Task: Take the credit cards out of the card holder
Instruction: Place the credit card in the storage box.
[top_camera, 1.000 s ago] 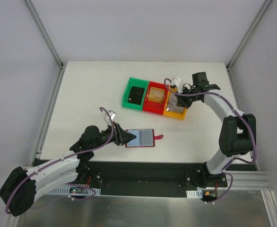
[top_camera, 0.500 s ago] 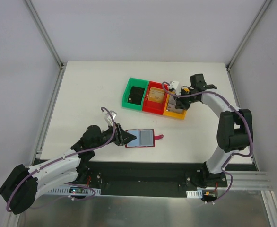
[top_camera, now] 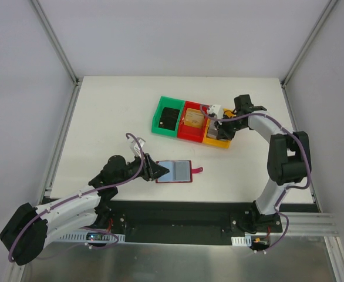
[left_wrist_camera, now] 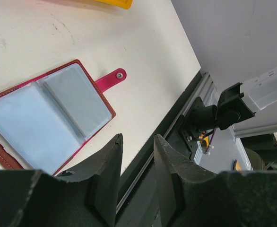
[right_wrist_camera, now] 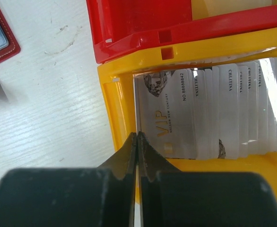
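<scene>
— Lying open on the tabletop [top_camera: 101, 117], the card holder [left_wrist_camera: 48, 118] is sitting just beside the left tool [left_wrist_camera: 137, 142], whose jaws are standing partly spread, empty.
— And the right tool [right_wrist_camera: 137, 137]?
— Pressed together, pointing into the orange bin [right_wrist_camera: 111, 109] holding silvery credit cards [right_wrist_camera: 176, 118]; gripping what looks like a thin card.

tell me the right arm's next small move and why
Probably open the right gripper: its jaws are shut over the yellow bin of silvery cards, and the thin pale line beyond them looks like a card held edge-on, ready to drop in.
</scene>
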